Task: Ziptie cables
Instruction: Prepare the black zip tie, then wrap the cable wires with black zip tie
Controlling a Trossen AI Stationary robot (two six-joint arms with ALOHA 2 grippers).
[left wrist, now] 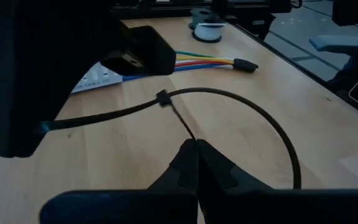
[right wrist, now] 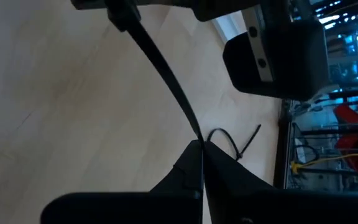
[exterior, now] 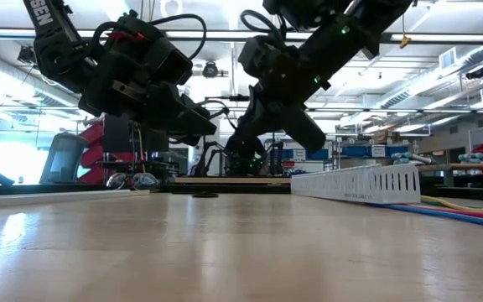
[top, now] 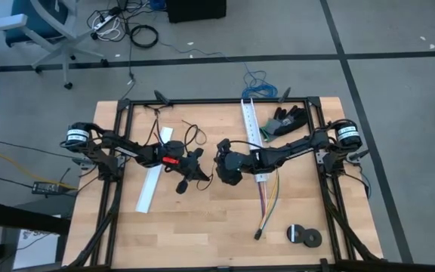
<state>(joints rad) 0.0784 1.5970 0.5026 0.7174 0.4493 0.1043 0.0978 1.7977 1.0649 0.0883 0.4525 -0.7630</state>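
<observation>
A black ziptie, drawn into a loop through its small head, is held above the table's middle between my two grippers. My left gripper is shut on it. My right gripper is shut on its strap and faces the left one. The cables, coloured wires with a dark end, lie flat on the wood toward the near right, outside the loop. Another ziptie lies curled on the table. My left gripper pinches a thin stretch of the ziptie at its fingertips, a short way from the head. From the head the loop curves round and passes behind the fingers. The fingers slant down toward the table's right. My right gripper pinches the ziptie's strap between its fingertips. From there the strap runs on in a gentle curve to the head beside the left gripper. The fingers slant down toward the table's left, in line with the strap.
A white slotted channel lies behind the right arm, and a second white strip lies under the left arm. Dark gloves sit at the far right, tape rolls at the near right. Black frame rails edge the table.
</observation>
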